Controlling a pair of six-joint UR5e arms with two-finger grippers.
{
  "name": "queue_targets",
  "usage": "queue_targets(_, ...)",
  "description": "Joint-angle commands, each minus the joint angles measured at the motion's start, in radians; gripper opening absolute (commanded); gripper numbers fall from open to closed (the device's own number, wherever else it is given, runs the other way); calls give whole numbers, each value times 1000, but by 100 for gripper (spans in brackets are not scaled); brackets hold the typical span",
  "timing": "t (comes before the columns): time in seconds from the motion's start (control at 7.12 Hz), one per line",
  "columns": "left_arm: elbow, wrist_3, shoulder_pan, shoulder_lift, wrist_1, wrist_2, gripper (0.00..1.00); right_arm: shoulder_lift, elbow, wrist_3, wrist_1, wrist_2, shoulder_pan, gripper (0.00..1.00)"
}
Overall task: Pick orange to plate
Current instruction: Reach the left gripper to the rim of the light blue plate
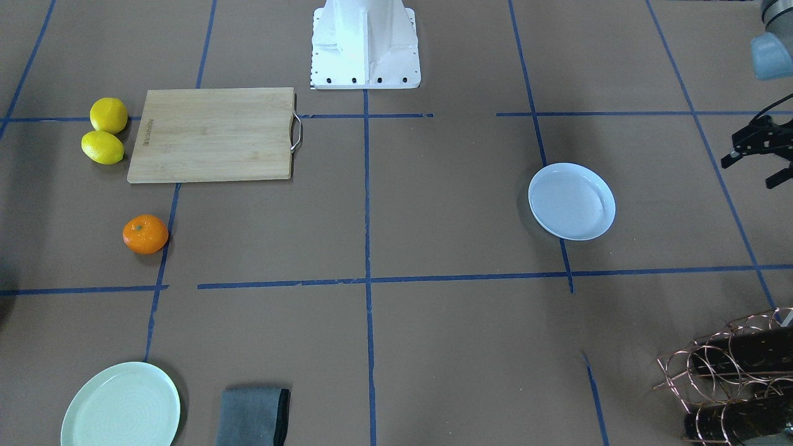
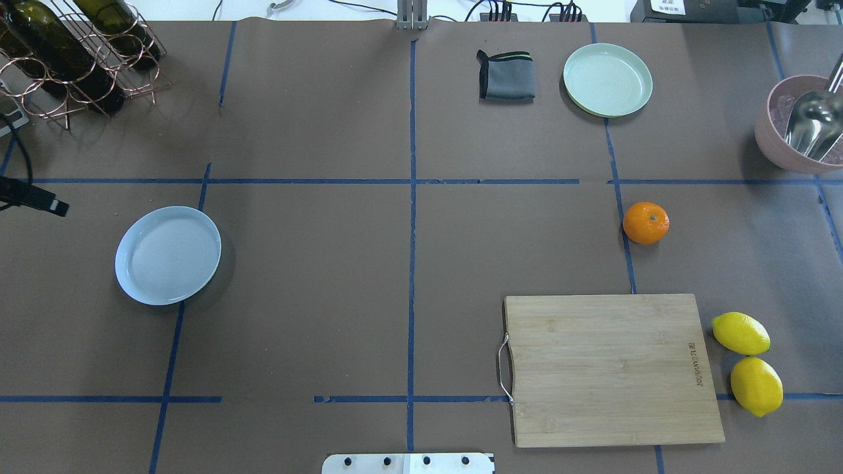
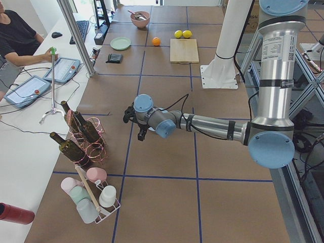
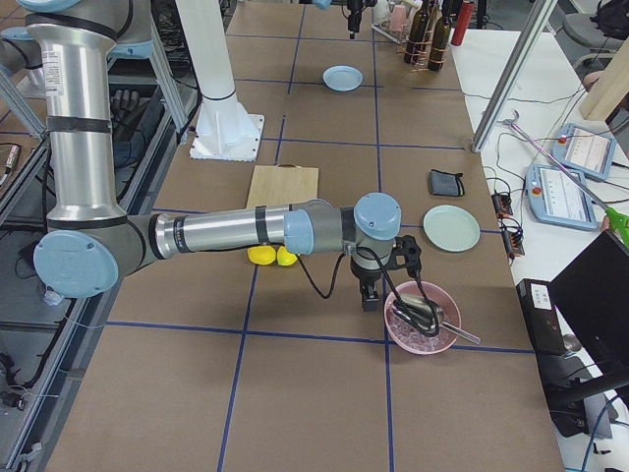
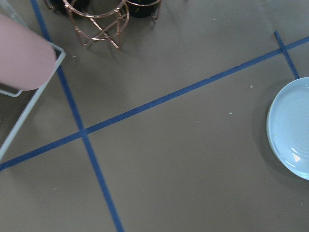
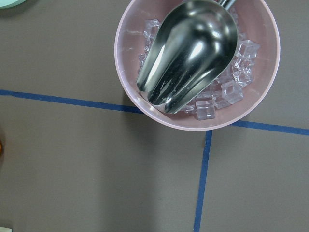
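The orange (image 2: 646, 223) lies alone on the brown table, beyond the cutting board on the robot's right; it also shows in the front view (image 1: 145, 234) and small in the left side view (image 3: 156, 41). The bluish-white plate (image 2: 168, 255) sits bare on the robot's left, also visible here (image 1: 571, 201) and here (image 5: 292, 128). My left gripper (image 1: 749, 174) hovers beside the plate towards the table's end, fingers spread, open and holding nothing. My right gripper (image 4: 378, 282) hangs near the pink bowl, past the orange; it is open.
A bamboo cutting board (image 2: 612, 368) with two lemons (image 2: 747, 362) beside it lies near the robot's base. A pale green plate (image 2: 607, 79) and a grey cloth (image 2: 506, 76) are at the far side. A pink bowl (image 6: 130, 82) of ice holds a scoop. A wine rack (image 2: 72, 59) stands far left.
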Motion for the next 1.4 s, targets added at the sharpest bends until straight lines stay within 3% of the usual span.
queue_targets(0.0,6,-193,184,-43,-15,144,100,0,-1,-1,0,-1,-3,100)
queue_targets(0.28,49,-194,204,-59,-17,154,100,0,-1,-1,0,-1,-3,100)
queue_targets(0.7,129,-195,217,-59,-96,154,85,0,-4,-1,0,-1,-7,100)
queue_targets(0.98,132,-198,219,-61,-98,144,0,0,-2,-1,0,-1,-8,100)
queue_targets(1.26,98,-214,217,-61,-99,139,0,0,-1,-1,0,-1,-8,100)
